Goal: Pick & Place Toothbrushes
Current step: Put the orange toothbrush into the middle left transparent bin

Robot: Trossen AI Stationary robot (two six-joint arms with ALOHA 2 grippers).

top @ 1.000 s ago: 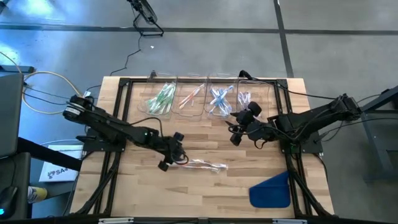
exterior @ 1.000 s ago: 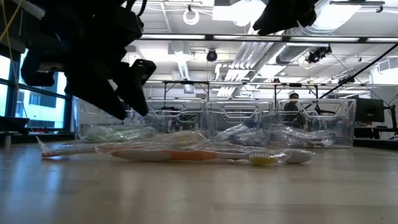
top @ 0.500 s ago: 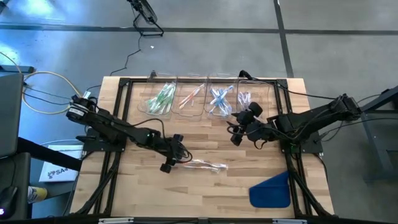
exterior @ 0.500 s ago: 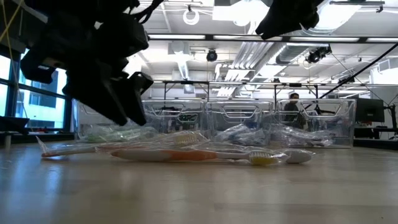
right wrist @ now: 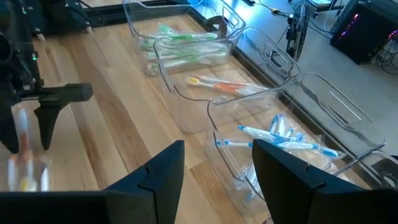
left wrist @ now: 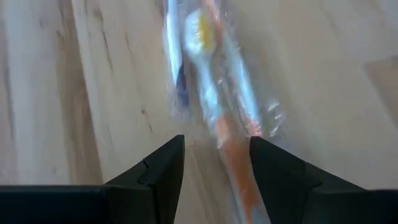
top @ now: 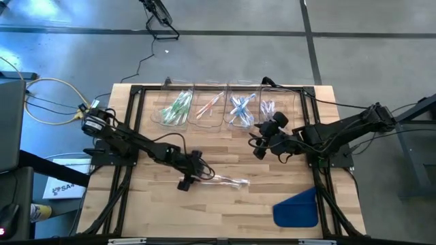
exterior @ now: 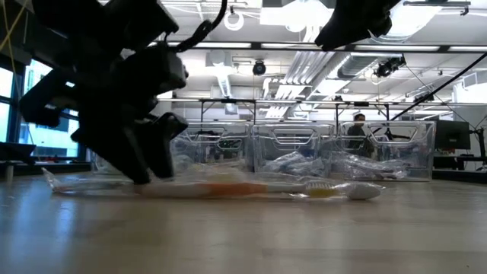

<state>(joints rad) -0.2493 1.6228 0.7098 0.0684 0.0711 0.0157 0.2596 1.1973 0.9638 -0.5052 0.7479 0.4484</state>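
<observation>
Wrapped toothbrushes on worktop: light, stiff, film likely slippery; grasp mid-handle; left gripper jaws open, empty, straddling them.

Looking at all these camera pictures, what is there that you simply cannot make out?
- Whether the left gripper touches the wrapped toothbrushes: low view, its dark body hides the contact.
- How many wrapped toothbrushes lie there: left wrist view is blurred, with glare from the wrap.
- The count in the bins: high view, too small.
- The blue piece: what it is, seen only in the high view.
</observation>
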